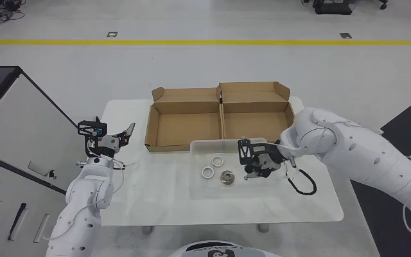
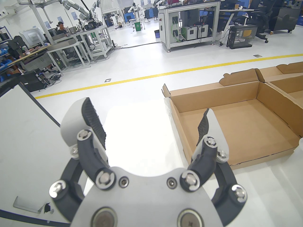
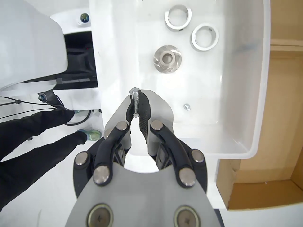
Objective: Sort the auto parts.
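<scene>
My right gripper (image 3: 136,95) is shut on a threaded metal bolt (image 3: 135,102), held above the clear plastic tray (image 3: 258,124). On the tray floor lie two white rings (image 3: 178,17) (image 3: 205,37), a grey metal flanged disc (image 3: 167,58) and a small bolt (image 3: 187,106). From above, the right gripper (image 1: 252,168) hangs over the tray (image 1: 199,193) beside the rings (image 1: 208,172) and the disc (image 1: 227,178). My left gripper (image 2: 151,121) stands open and empty at the table's left side, short of the left cardboard box (image 2: 236,128).
Two open cardboard boxes (image 1: 183,127) (image 1: 255,122) sit side by side behind the tray. A white board (image 1: 26,128) leans at the table's left. A black cable (image 1: 302,185) loops on the table right of the tray.
</scene>
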Robot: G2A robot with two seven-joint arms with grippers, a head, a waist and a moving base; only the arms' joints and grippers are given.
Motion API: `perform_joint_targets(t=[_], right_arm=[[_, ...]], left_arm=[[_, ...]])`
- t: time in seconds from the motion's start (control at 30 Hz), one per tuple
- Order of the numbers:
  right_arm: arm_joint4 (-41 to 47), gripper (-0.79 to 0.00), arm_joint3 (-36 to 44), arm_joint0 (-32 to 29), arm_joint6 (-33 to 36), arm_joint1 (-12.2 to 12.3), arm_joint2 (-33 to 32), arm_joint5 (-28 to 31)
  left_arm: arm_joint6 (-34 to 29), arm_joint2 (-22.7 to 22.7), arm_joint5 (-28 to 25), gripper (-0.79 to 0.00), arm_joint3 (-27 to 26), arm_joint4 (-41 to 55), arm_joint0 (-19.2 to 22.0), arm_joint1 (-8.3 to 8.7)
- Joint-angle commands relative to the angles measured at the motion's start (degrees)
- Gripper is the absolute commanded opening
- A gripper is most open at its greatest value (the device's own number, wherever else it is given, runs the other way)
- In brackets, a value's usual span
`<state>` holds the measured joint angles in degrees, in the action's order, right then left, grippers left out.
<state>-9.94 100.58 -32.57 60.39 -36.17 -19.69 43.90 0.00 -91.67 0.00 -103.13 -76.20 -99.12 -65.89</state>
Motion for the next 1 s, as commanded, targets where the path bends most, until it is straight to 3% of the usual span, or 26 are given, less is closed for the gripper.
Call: perform_joint_targets(t=[0.0, 0.4, 0.53, 0.77, 0.97], right_arm=[[0.08, -0.785, 0.01, -0.08, -0.28, 0.13, -0.12, 0.27], [0.2, -0.785, 0.07, -0.21, -0.79, 0.11, -0.19, 0.14], [0.0, -0.785, -1.47, -1.15, -7.31, 0.3, -2.4, 3.18], [1.4, -0.785, -5.99, -2.04, -14.62, 0.59, -5.6, 13.8], [1.59, -0.785, -5.85, -1.71, -19.69, -0.19, -6.69, 14.1]], left_arm=[[0.0, 0.0, 0.0, 0.0, 0.0, 0.0, 0.0, 0.0], [0.0, 0.0, 0.0, 0.0, 0.0, 0.0, 0.0, 0.0], [0.0, 0.0, 0.0, 0.0, 0.0, 0.0, 0.0, 0.0], [0.0, 0.0, 0.0, 0.0, 0.0, 0.0, 0.0, 0.0], [0.0, 0.0, 0.0, 0.0, 0.0, 0.0, 0.0, 0.0]])
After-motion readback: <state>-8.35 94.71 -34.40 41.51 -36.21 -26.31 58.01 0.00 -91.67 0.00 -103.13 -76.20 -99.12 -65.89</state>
